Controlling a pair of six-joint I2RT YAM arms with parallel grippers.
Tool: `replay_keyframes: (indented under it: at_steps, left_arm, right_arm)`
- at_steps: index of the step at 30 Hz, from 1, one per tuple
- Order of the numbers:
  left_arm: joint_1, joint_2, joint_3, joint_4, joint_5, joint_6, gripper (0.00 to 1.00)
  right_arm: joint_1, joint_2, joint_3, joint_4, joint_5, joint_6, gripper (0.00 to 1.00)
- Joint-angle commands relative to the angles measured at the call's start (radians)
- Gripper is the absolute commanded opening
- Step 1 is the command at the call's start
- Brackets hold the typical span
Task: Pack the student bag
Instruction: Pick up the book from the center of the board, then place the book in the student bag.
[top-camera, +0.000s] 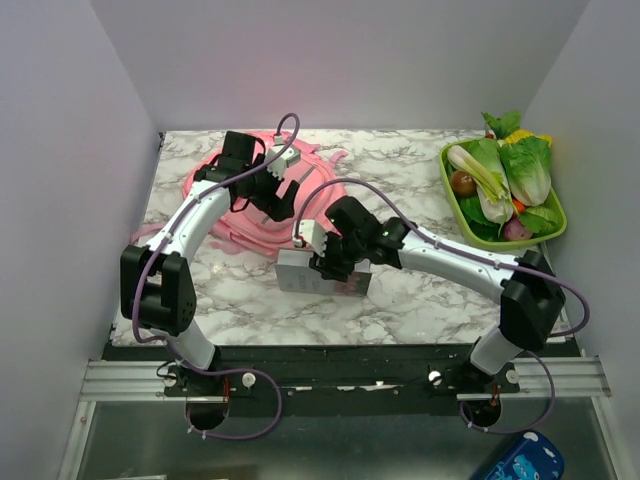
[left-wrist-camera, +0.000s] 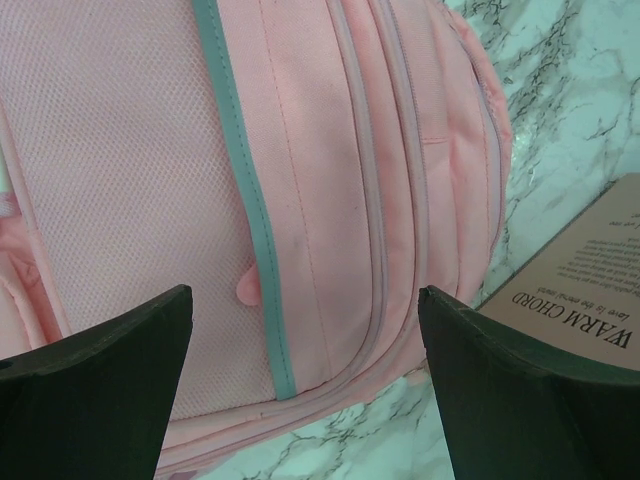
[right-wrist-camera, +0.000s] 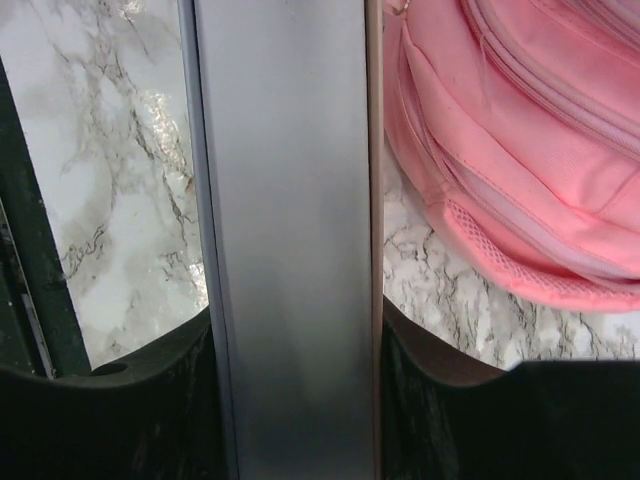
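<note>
The student bag (top-camera: 205, 185), a large soft pink backpack, lies flat at the back left of the marble table. My left gripper (top-camera: 275, 200) hovers over it, open and holding nothing. In the left wrist view its dark fingers (left-wrist-camera: 305, 295) stand wide apart above the bag's (left-wrist-camera: 300, 150) zip seams and grey-green trim. A grey book (top-camera: 298, 272) lies just in front of the bag. My right gripper (top-camera: 335, 262) is shut on it. In the right wrist view the book (right-wrist-camera: 290, 200) fills the gap between both fingers (right-wrist-camera: 295, 330), with the bag (right-wrist-camera: 520, 170) to the right. The book's printed cover (left-wrist-camera: 590, 270) shows beside the bag.
A green tray (top-camera: 500, 244) piled with vegetables stands at the back right corner. White walls enclose the table on three sides. A blue patterned object (top-camera: 520, 462) lies below the table's near edge at the right.
</note>
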Motion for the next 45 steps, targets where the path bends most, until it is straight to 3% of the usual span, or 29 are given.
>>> replay_keyframes:
  at_steps: [1, 8, 12, 16, 20, 26, 28, 31, 35, 37, 38, 40, 41, 45]
  left_arm:
    - [-0.031, -0.006, -0.001, 0.026, -0.018, -0.018, 0.99]
    - [-0.085, 0.005, -0.004, 0.065, -0.098, -0.004, 0.99]
    - [-0.112, 0.018, -0.026, 0.112, -0.164, 0.008, 0.99]
    - [-0.123, 0.049, -0.033, 0.154, -0.191, 0.004, 0.99]
    - [-0.132, 0.068, -0.046, 0.221, -0.2, 0.024, 0.99]
    - [-0.164, 0.104, -0.05, 0.269, -0.274, 0.058, 0.97]
    - [-0.174, 0.101, -0.069, 0.284, -0.292, 0.07, 0.92]
    - [-0.186, 0.092, -0.082, 0.301, -0.326, 0.076, 0.75]
    - [-0.191, 0.074, -0.078, 0.277, -0.339, 0.084, 0.43]
    - [-0.191, 0.071, -0.067, 0.263, -0.348, 0.09, 0.37]
    - [-0.191, 0.069, -0.063, 0.249, -0.354, 0.096, 0.26]
    - [-0.191, 0.06, -0.04, 0.227, -0.362, 0.097, 0.19]
    - [-0.191, 0.055, -0.027, 0.199, -0.362, 0.102, 0.07]
    - [-0.189, 0.003, 0.058, 0.102, -0.354, 0.107, 0.0]
  right_arm:
    - [-0.009, -0.134, -0.025, -0.017, 0.046, 0.087, 0.11]
    - [-0.049, -0.479, -0.175, -0.022, 0.153, 0.332, 0.08]
    - [-0.084, -0.706, -0.255, 0.027, 0.255, 0.525, 0.01]
    - [-0.089, -0.908, -0.303, 0.05, 0.325, 0.64, 0.01]
    - [-0.09, -0.984, -0.301, 0.052, 0.435, 0.745, 0.01]
    - [-0.089, -0.94, -0.254, 0.008, 0.498, 0.815, 0.01]
    - [-0.092, -0.909, -0.252, -0.005, 0.5, 0.829, 0.01]
    - [-0.095, -0.878, -0.26, -0.017, 0.518, 0.872, 0.01]
    - [-0.13, -0.846, -0.26, -0.051, 0.553, 0.949, 0.01]
    - [-0.173, -0.838, -0.264, -0.069, 0.54, 0.973, 0.01]
    - [-0.185, -0.829, -0.264, -0.077, 0.535, 1.001, 0.01]
    - [-0.22, -0.821, -0.277, -0.086, 0.517, 1.023, 0.01]
    - [-0.23, -0.812, -0.281, -0.091, 0.515, 1.052, 0.01]
    - [-0.302, -0.78, -0.306, -0.106, 0.44, 1.13, 0.01]
